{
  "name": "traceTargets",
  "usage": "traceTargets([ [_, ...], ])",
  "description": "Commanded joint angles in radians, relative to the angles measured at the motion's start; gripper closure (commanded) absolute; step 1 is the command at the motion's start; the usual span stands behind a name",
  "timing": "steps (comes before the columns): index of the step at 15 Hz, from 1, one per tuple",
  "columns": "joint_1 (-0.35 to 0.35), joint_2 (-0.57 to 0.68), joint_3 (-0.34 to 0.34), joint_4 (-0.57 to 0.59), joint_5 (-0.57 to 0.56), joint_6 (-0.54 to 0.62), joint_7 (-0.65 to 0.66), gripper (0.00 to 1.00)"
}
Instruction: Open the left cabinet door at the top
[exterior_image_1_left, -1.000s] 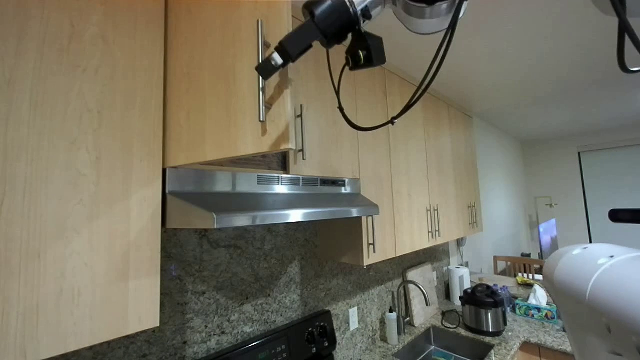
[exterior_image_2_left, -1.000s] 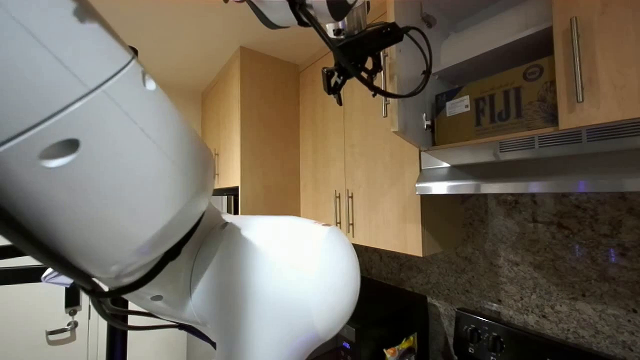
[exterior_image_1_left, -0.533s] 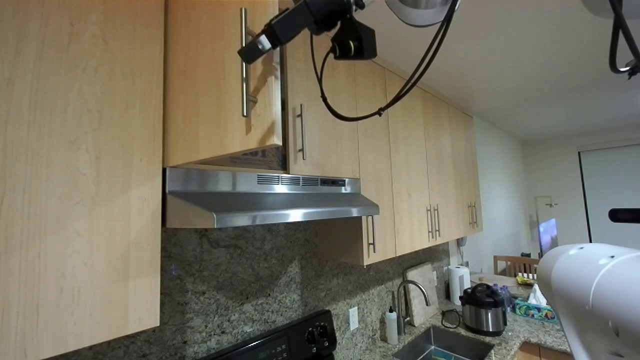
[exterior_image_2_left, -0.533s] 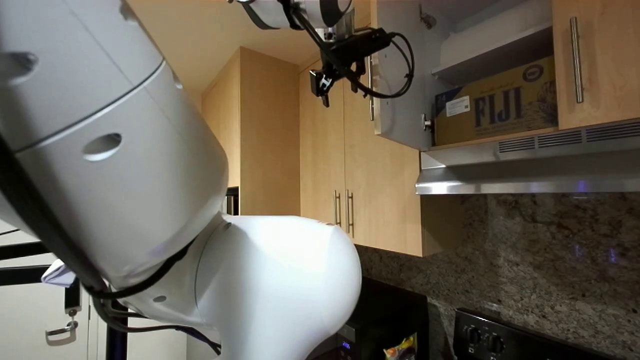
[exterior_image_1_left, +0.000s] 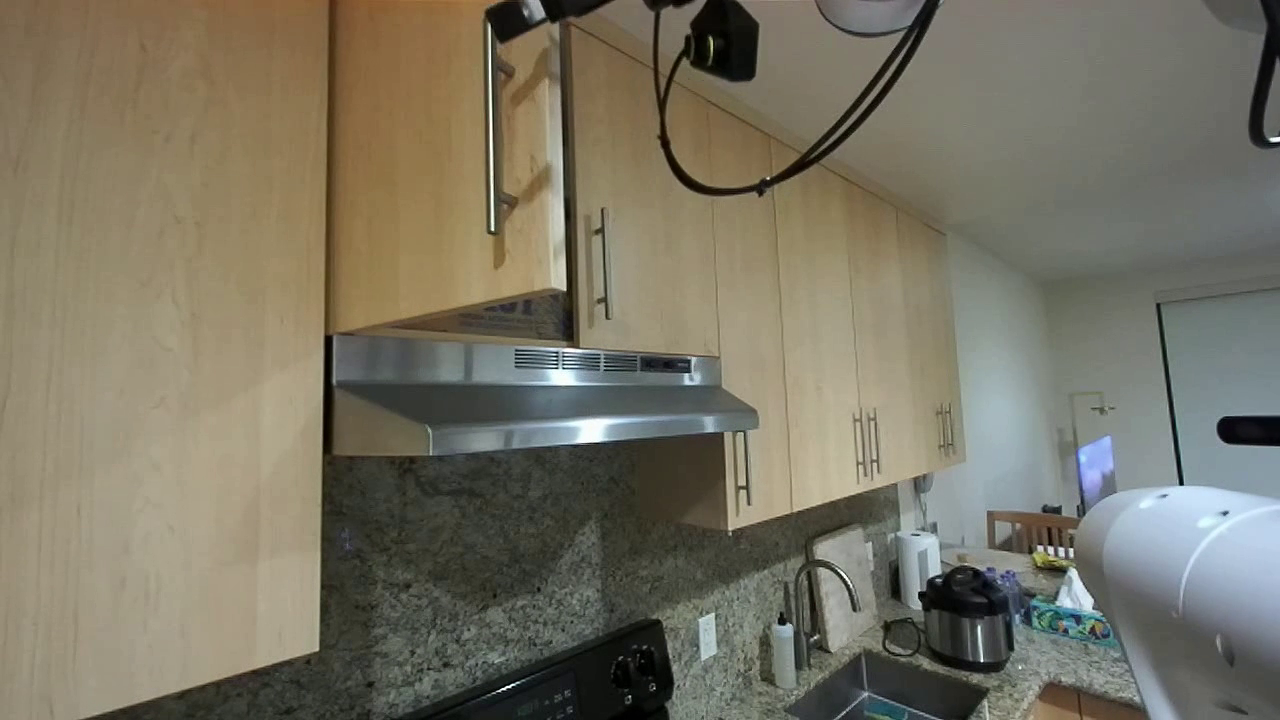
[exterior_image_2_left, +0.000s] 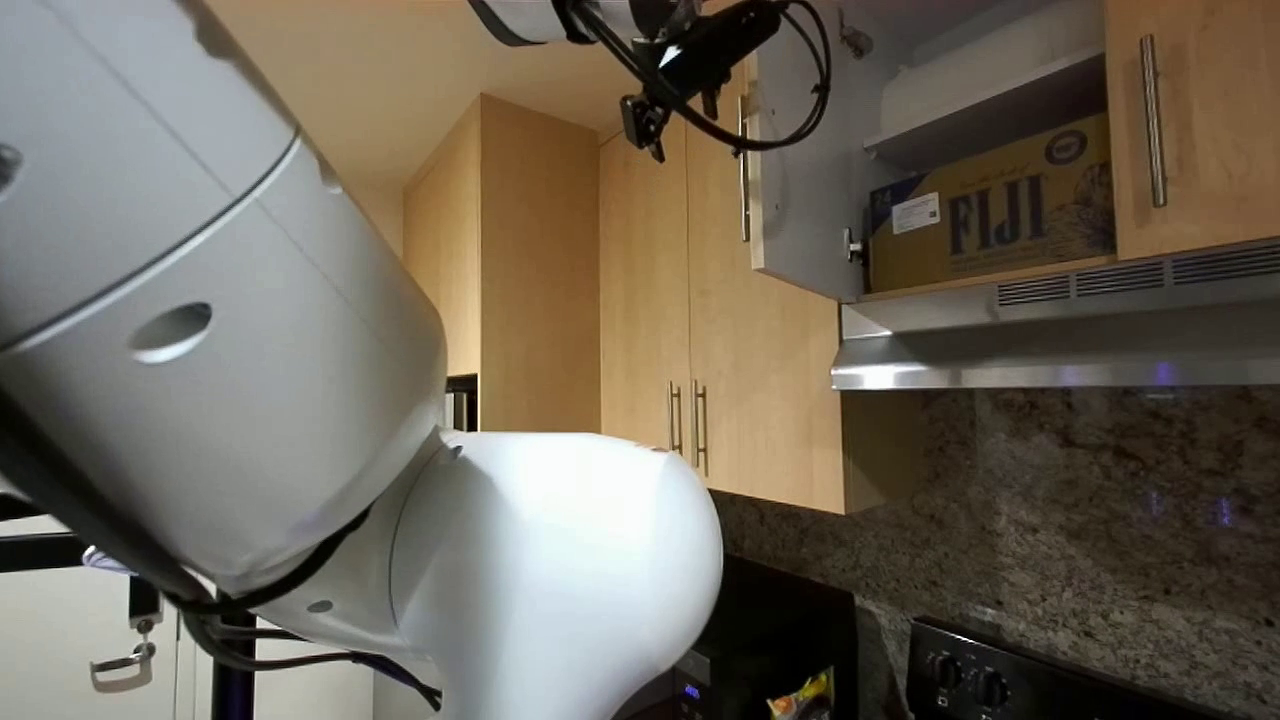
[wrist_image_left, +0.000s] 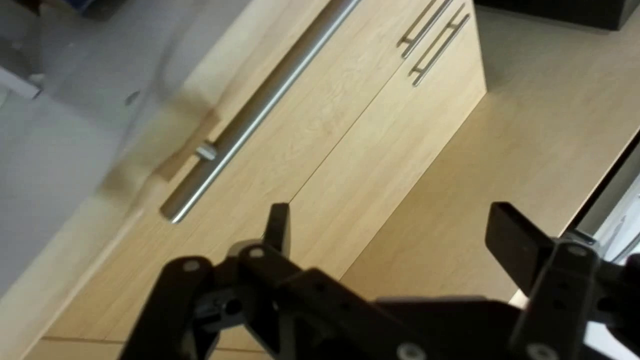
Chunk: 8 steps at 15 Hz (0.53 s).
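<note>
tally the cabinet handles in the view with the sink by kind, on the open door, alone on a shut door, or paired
Brushed-steel bar handle on the open, short light-wood left cabinet door: 1
Lone brushed-steel bar handles on shut light-wood doors: 2
Paired brushed-steel bar handles on shut light-wood doors: 4
Total: 7

"Is the left cabinet door (exterior_image_1_left: 435, 165) open?"
"Yes, it stands partly open, above the metal hood (exterior_image_1_left: 540, 400)."
"And where is the tool (exterior_image_1_left: 517, 17)?"
"At the top edge of this view, partly cut off, near the upper end of the door's handle (exterior_image_1_left: 492, 140)."
</note>
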Motion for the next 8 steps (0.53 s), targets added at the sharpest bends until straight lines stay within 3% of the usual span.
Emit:
traceTargets([
  [1,-0.015,-0.051,-0.003,-0.057,-0.037,0.193,-0.011,0.00],
  [8,-0.014,-0.065,-0.064,-0.126,-0.137,0.635,0.048,0.00],
])
